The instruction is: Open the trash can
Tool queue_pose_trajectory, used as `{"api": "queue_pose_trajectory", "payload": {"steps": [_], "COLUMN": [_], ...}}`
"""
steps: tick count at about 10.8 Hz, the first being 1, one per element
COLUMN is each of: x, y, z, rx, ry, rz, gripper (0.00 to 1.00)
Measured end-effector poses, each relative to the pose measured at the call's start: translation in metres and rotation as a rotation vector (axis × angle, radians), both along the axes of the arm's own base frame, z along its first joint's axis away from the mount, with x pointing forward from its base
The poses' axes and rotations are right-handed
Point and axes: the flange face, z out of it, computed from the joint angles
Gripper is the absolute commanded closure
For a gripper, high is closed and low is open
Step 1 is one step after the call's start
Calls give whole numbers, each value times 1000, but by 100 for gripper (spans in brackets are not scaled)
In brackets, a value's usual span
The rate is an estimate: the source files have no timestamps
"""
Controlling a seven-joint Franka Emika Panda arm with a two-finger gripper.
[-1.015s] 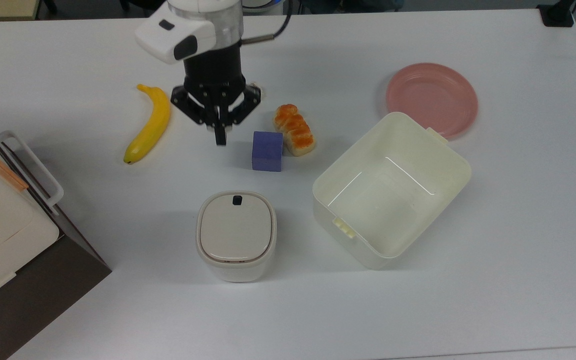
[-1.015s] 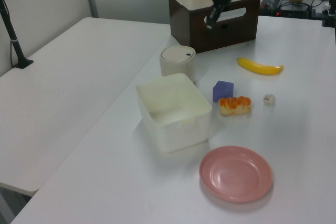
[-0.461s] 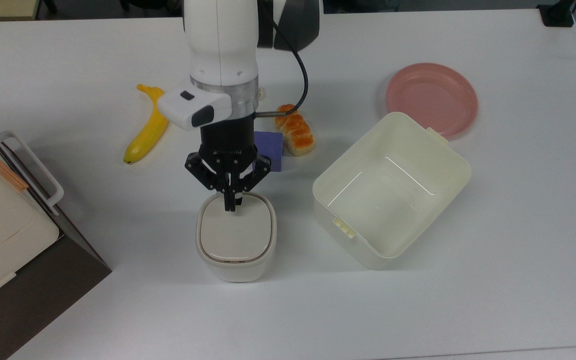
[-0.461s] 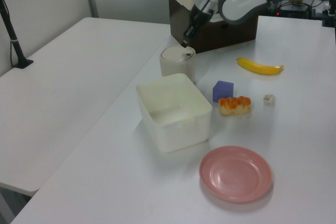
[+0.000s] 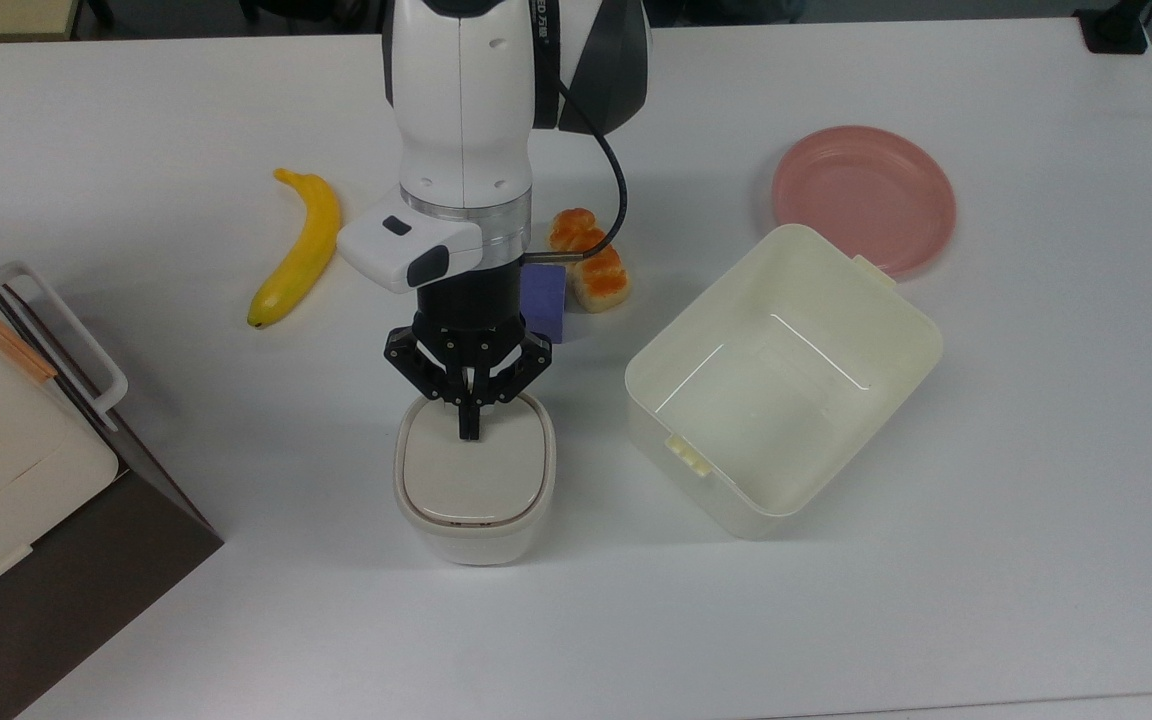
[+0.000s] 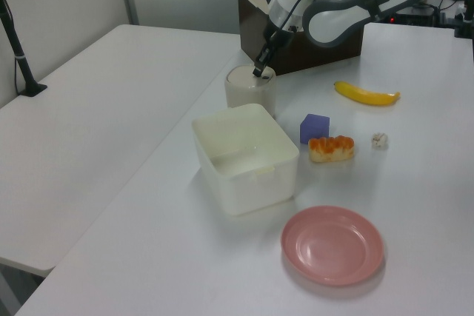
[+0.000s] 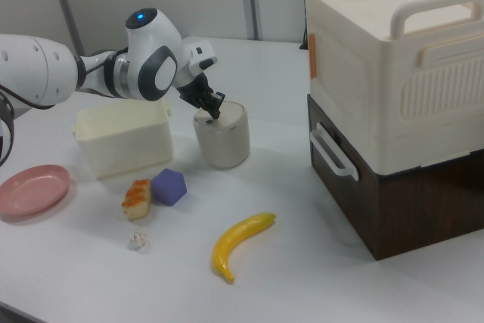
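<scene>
jaws [image 5: 470,428] together, tip down on the trash can [image 5: 474,492] lid near its far edge, lid still flat. the right view catches a small crumpled white scrap [image 7: 136,241] on the table [image 5: 986,500] by the bread [image 7: 138,197].

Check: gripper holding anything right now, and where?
Nothing held. The gripper is shut, its tip down at the lid of the trash can, near the lid's edge.

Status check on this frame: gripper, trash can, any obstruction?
Gripper shut, tip down on the lid's button edge. Trash can lid closed. Purple block and tub stand apart, nothing in the way.
</scene>
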Motion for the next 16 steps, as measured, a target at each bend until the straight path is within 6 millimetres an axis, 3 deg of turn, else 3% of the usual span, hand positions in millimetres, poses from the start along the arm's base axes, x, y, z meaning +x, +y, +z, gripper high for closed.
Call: {"api": "queue_pose_trajectory", "payload": {"steps": [3, 4, 6, 7, 10, 16], "x": [-1, -3, -24, -43, -94, -125], "y": [-1, -4, -15, -18, -19, -18], "z": [7, 21, 68, 92, 130, 141], "rx": [1, 3, 14, 20, 34, 9], "ry": [-11, -23, 49, 128, 338, 466], "rz": [-1, -7, -28, -36, -42, 70], "gripper": [92, 64, 9, 0, 0, 0]}}
